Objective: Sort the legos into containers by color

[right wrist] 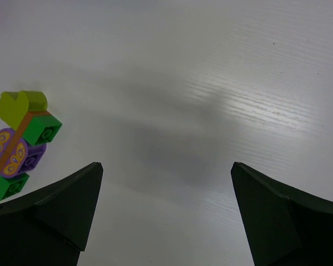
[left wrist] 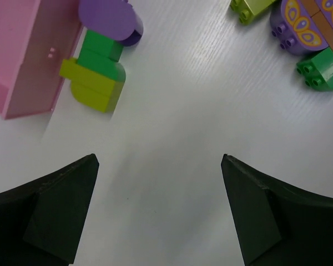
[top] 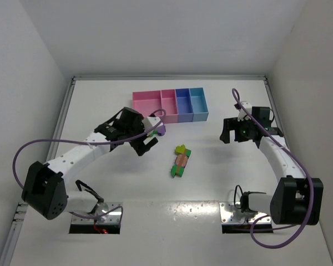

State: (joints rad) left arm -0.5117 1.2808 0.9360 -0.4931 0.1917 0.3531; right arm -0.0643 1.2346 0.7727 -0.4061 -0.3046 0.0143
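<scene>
The white table (top: 211,183), faintly ribbed and shiny under the light, is closed in by plain white walls (top: 166,33) at the back and both sides. The trays (top: 169,105) sit toward its far edge, in a row of wide pink, narrow pink, purple-blue and light blue. From above no brick shows in any of them, so the sorting seems barely begun. The left pincer (top: 146,145) hangs just nearer than the pink end of the trays, its fingers spread wide with nothing between them. The right pincer (top: 237,137) is nearer than the blue end and off to its right, also spread and empty, over bare table. The legos are all outside the trays, in two lots. A cluster (top: 181,160) of green, yellow-green and purple bricks, one with a butterfly print, lies well nearer than the trays, between the two pincers. A small stack (left wrist: 97,61) of purple, green and yellow-green lies just beside the wall of the wide pink tray (left wrist: 28,55), ahead of the left pincer (left wrist: 158,160). I judge the step in hand to be the left arm's approach to that stack. Next it should ease forward and down, then close on one brick without knocking the tray. The colours look joined, so they may need pulling apart first.
</scene>
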